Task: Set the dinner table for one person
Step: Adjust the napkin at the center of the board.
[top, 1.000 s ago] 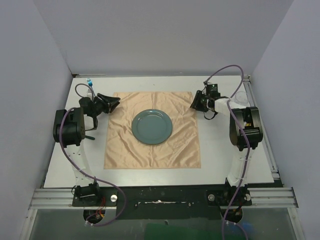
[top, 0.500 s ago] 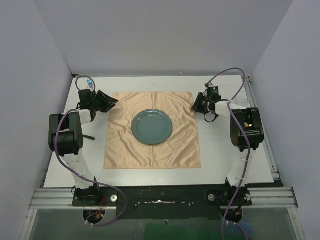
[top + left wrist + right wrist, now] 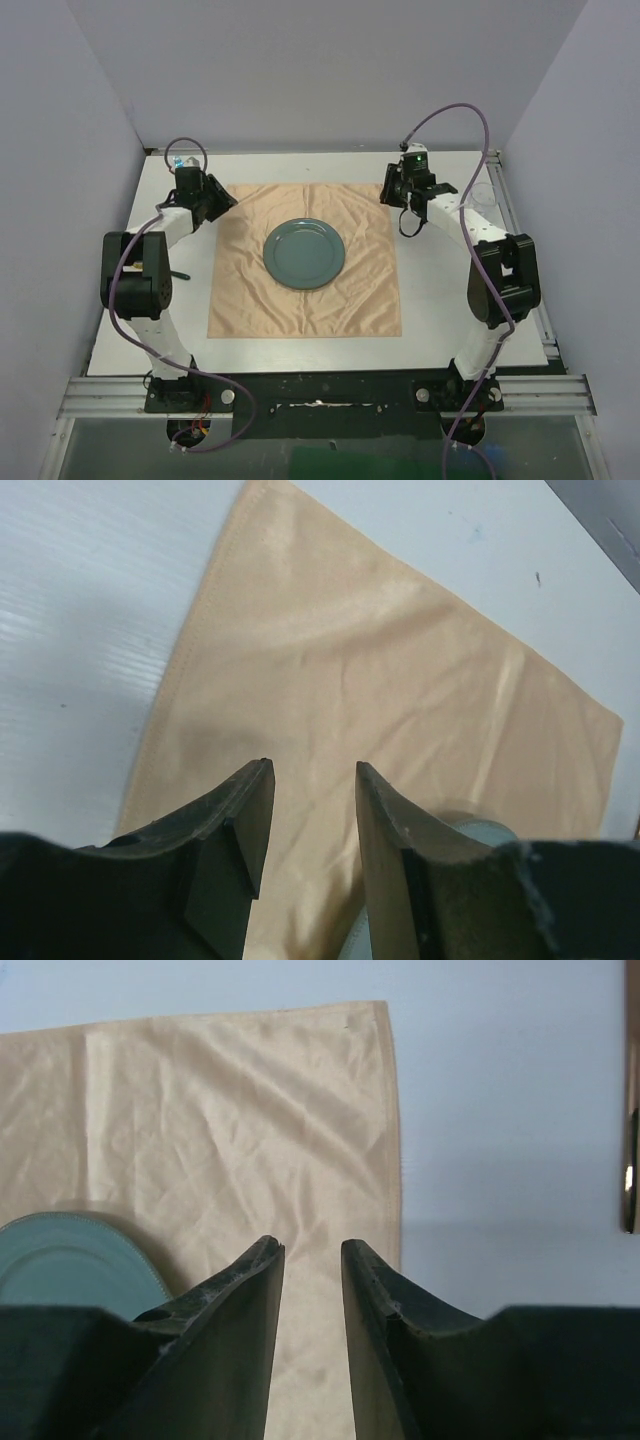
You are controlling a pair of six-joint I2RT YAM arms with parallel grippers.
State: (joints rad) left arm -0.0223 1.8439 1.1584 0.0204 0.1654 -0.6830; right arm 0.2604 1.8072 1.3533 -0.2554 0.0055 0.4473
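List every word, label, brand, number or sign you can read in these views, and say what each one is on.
No readable text in any of the three views.
The peach cloth, the green plate and the white dinner table are plain, with no print.
The left gripper and the right gripper have bare dark fingers with no marking visible.
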